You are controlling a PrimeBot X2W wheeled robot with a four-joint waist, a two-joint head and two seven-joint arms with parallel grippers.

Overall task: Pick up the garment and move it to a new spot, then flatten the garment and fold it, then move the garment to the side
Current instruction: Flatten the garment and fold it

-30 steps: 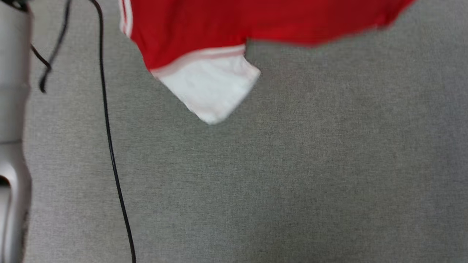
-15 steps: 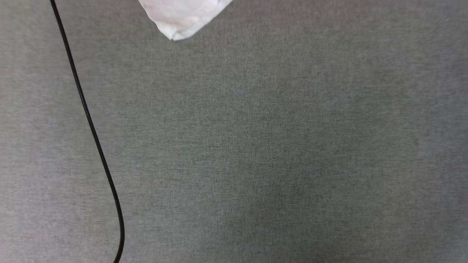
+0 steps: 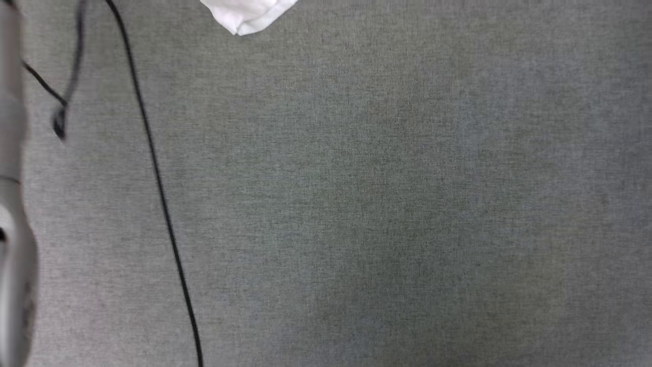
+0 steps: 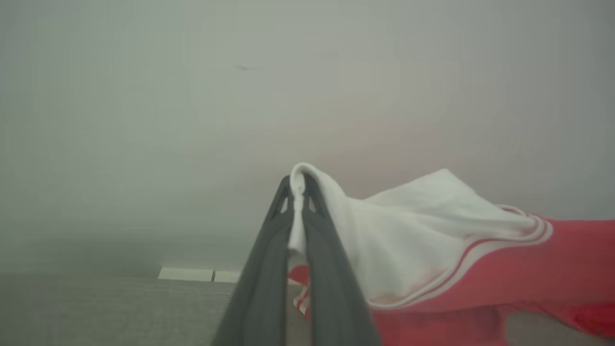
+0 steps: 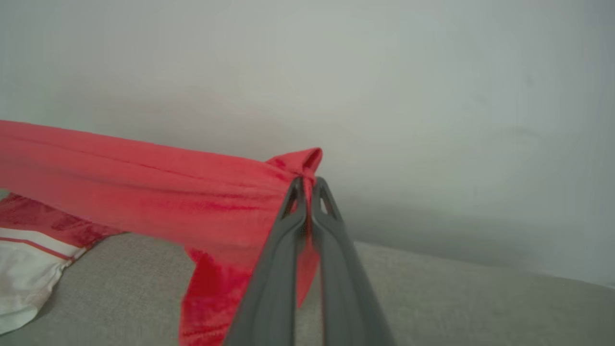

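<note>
While the head camera looks down on the grey cloth surface (image 3: 382, 204), a white sleeve tip of the garment (image 3: 247, 15) pokes in at the top edge of the frame, left of centre. A thin black cable (image 3: 158, 183) runs from the upper left to the bottom edge, and a pale forearm (image 3: 10, 229) stands blurred along the left edge.

On my left wrist view, the left gripper (image 4: 298, 180) has its jaws pressed together on a fold of the white sleeve at the centre of the frame. The sleeve and its red-and-white striped trim drape off to the right, and the red body fills the lower right corner. A pale wall (image 4: 192, 96) takes the upper half.

On my right wrist view, the right gripper (image 5: 307, 181) is pinched tight on a bunched red edge at the centre of the frame. From there the red cloth stretches to the left edge, lifted off the grey surface. A loose red flap hangs below the fingers, and a white sleeve shows at the lower left.
</note>
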